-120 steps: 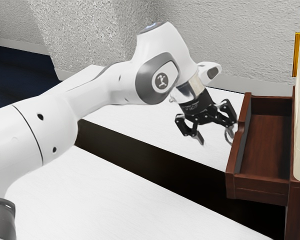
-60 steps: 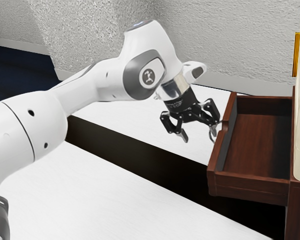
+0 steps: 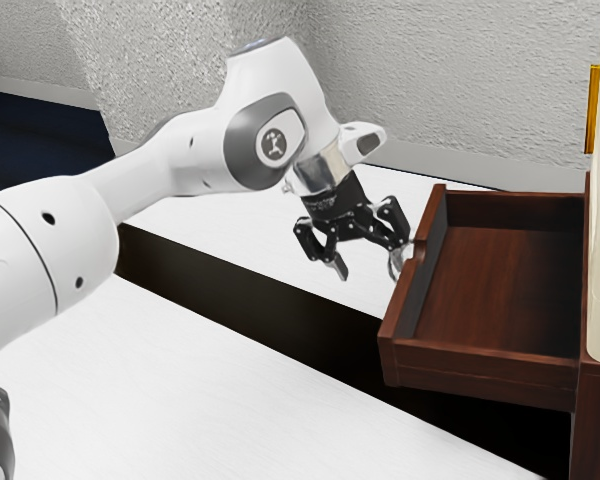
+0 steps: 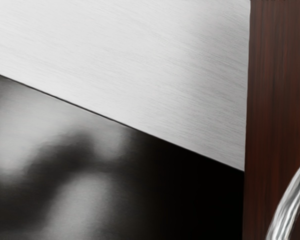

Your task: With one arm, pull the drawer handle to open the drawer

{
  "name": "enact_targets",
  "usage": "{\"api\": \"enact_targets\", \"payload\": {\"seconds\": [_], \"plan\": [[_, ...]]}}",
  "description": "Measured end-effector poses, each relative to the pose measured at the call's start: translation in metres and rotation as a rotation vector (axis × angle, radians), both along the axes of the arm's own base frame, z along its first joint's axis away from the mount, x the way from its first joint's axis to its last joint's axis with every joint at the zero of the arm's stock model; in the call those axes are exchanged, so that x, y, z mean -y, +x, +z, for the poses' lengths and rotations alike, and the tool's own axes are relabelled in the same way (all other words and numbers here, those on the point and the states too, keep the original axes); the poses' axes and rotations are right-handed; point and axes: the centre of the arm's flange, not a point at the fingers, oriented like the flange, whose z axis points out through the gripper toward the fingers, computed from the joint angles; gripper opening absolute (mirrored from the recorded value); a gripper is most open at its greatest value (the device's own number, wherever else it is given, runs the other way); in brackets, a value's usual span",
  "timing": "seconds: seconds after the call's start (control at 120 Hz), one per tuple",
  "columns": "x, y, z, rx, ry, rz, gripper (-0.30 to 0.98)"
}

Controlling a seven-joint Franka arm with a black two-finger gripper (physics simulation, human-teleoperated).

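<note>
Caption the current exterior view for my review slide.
Franka arm with its two-finger gripper open at the curved metal handle of a pulled-out wooden drawer.

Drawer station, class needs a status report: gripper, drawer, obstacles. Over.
Gripper open, one finger at the handle. Drawer standing open. Nothing seen blocking it.

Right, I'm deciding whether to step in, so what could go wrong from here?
The jaws stand apart, with just one at the handle, so that one might slip off if the arm pulls further. The drawer juts well out from the cabinet, so a harder pull could perhaps strain it or make it sag.
</note>
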Motion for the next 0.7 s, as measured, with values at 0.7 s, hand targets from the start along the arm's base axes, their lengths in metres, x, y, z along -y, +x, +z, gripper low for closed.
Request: {"api": "enact_targets", "payload": {"seconds": [0.7], "plan": [[0.034, -0.076, 0.146, 0.180, -0.107, -0.118, 0.66]]}}
